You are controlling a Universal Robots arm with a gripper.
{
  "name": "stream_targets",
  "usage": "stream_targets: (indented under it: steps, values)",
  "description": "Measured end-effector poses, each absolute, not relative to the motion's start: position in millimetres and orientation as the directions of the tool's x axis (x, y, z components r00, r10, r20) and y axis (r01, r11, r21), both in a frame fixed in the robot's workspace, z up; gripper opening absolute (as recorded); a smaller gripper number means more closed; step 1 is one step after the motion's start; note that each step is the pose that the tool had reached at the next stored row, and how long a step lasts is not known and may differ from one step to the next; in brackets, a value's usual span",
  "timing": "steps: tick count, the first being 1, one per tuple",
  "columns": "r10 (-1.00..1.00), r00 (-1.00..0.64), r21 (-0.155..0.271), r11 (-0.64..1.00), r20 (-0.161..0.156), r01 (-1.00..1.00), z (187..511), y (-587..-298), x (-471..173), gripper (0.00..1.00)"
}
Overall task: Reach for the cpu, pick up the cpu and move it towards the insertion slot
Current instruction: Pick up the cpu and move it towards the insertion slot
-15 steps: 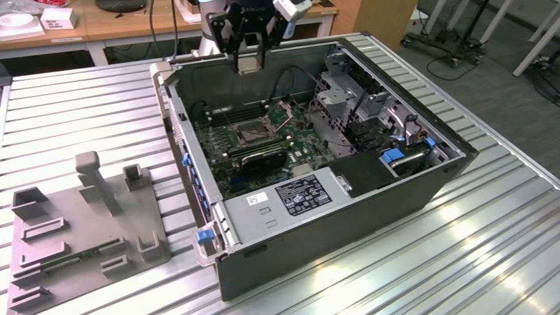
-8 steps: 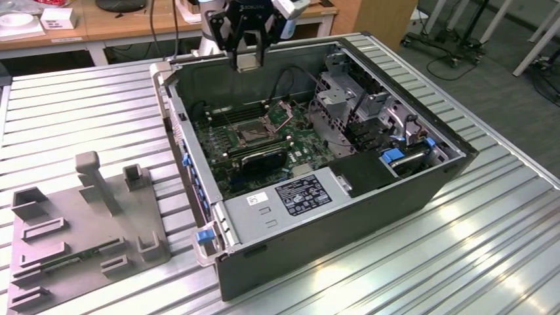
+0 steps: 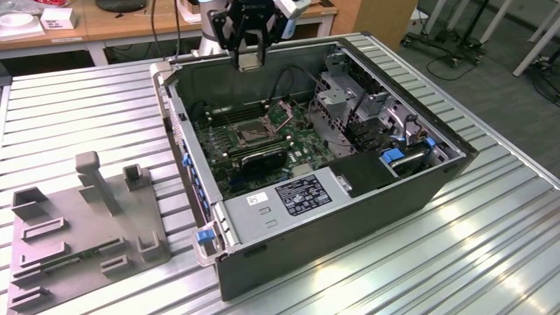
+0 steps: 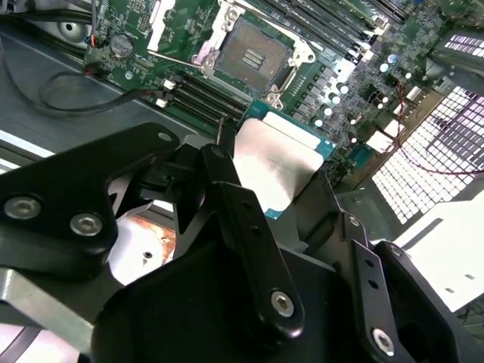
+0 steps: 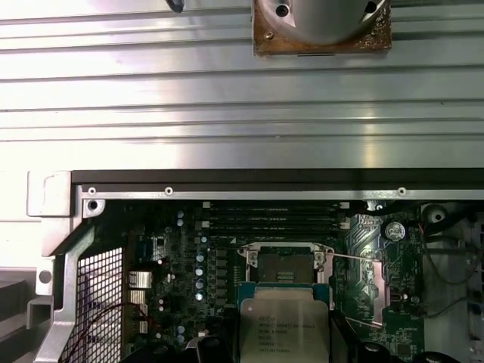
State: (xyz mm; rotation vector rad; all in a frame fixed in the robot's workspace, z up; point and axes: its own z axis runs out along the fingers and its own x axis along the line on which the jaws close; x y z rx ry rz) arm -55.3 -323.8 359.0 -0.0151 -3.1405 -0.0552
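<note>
One chip: small flat square cpu with pale silvery metal top (image 5: pixel 283 329), clamped by its edges, lid facing up.
End effector: black two-finger end effector (image 3: pixel 248 60) clenched on the cpu, hanging above the far rim of the open black computer case (image 3: pixel 437 190).
Slot: square silver-framed insertion slot with dark centre (image 4: pixel 253 53), bare on the green board, just beyond the chip.
Hold: judged level to match the socket.
Desk: ribbed metal desk (image 3: pixel 490 249).

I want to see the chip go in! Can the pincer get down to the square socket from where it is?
Probably yes. The pincer holds the cpu above the open computer case, and the insertion slot lies uncovered on the board, with nothing seen between them.
</note>
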Motion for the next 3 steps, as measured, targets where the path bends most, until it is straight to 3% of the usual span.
stream_targets:
  steps: [3]
  values:
    - [0.01, -1.0, 0.035, 0.999, 0.001, 0.01, 359.0, -323.8, -55.1, 0.55]
